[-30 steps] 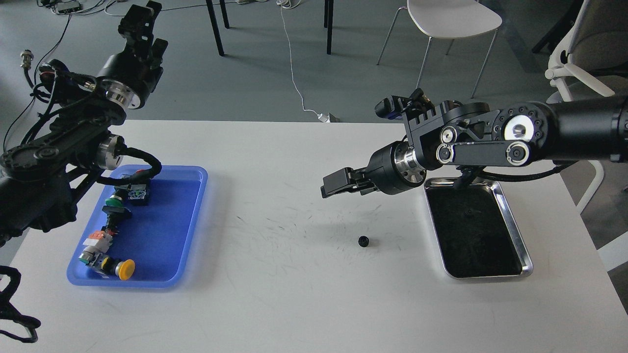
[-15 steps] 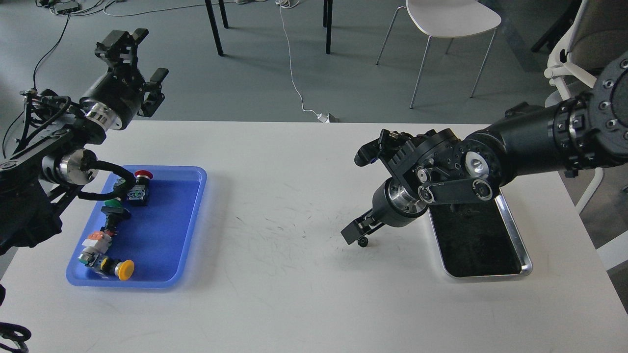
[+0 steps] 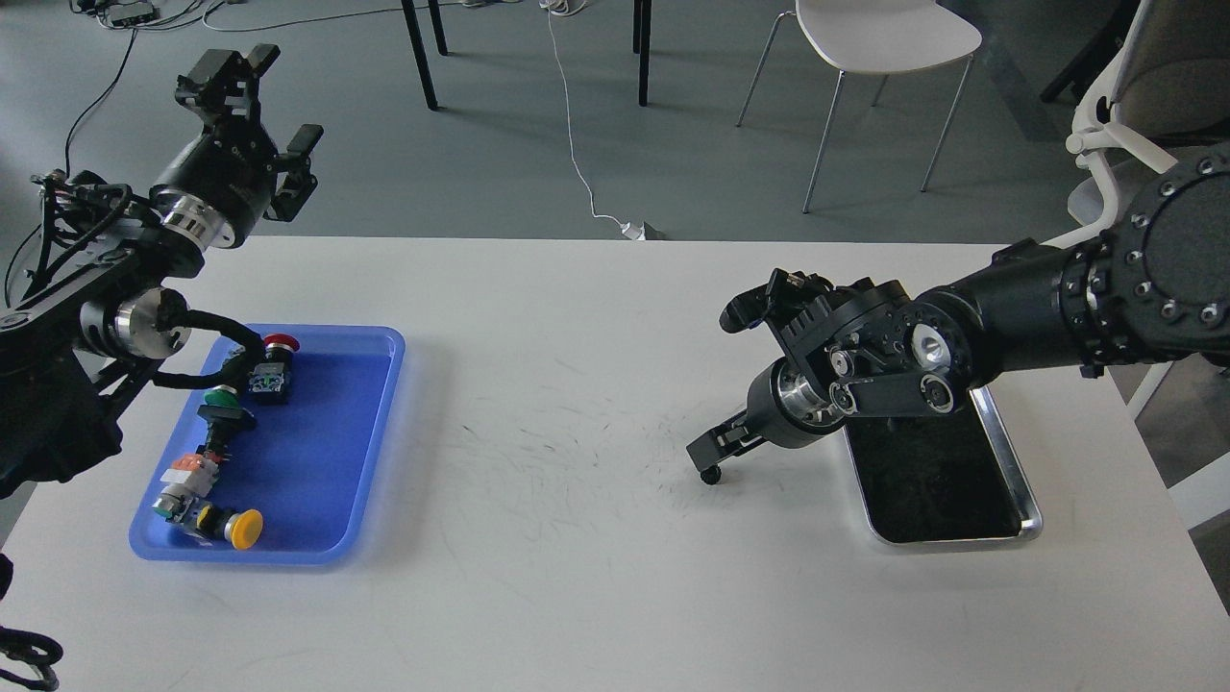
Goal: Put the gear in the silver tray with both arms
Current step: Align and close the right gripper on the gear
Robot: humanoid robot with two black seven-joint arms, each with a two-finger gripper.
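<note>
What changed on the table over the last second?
The right gripper came down from above the white table onto the small black gear; whether it grips is unclear. The left gripper shifted slightly. The gear, shiny silver tray and blue plastic tray stayed put.

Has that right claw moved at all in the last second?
Yes. The right gripper has dropped from hovering above the table and swung nearer the silver tray, so its tip is now right at the small black gear.

Single head view, high, facing forward and down. Whole white tabletop fills mid-distance frame; grey floor and chair legs beyond. Arms enter from left and right edges.
</note>
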